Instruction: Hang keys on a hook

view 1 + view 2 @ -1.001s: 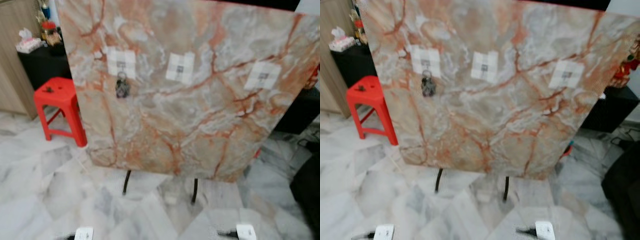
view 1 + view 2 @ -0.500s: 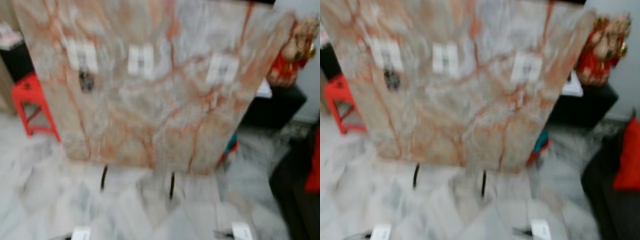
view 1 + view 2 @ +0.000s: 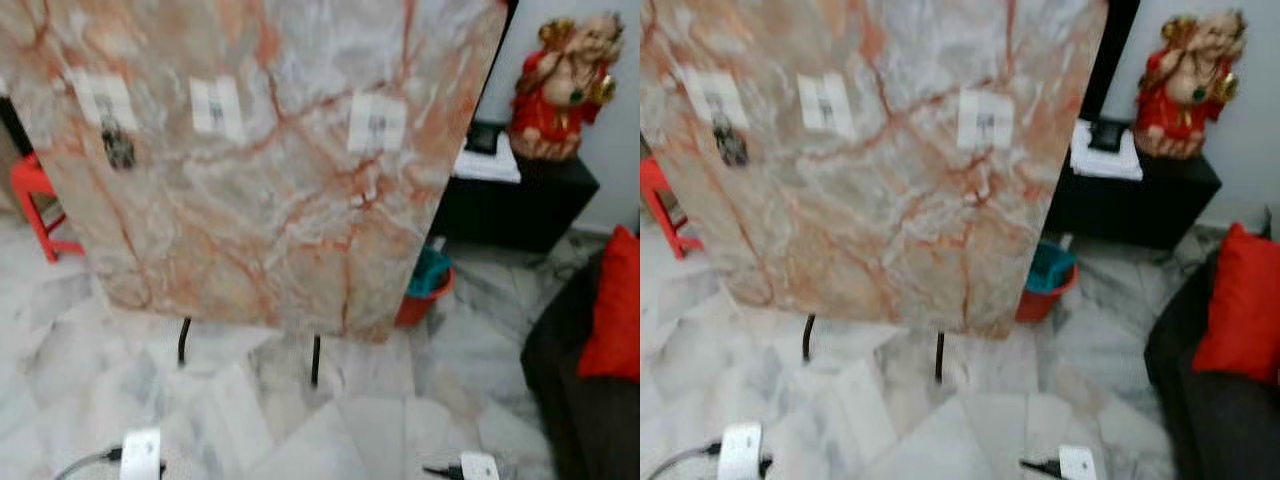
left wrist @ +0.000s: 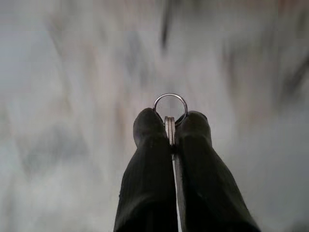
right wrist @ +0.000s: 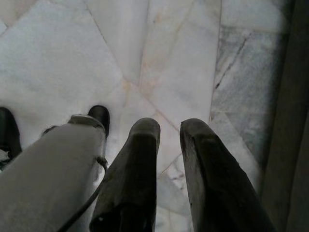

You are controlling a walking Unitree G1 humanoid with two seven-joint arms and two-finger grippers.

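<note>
the left gripper (image 4: 170, 126) hangs low with its two black fingers pressed together on a set of keys (image 4: 170, 129), the flat blades pinched between the tips and the thin metal ring (image 4: 170, 103) poking out beyond them over the blurred marble floor (image 3: 90, 400). the keys look small, light, stiff and a bit slick, so i'd judge the grip on the flat of the blades is right, leaving the ring free to slip over a hook. the right gripper (image 5: 169, 130) hangs idle, fingers a little apart with nothing between them. further off stands a marble-patterned board (image 3: 260, 200) on thin black legs, carrying three white hook pads; the left hook (image 3: 103, 98) already holds a dark bunch, the middle hook (image 3: 216, 104) and right hook (image 3: 376, 122) look free. behind the board a red-rimmed tub (image 3: 1048, 282) sits on the floor; its contents can't be made out.
</note>
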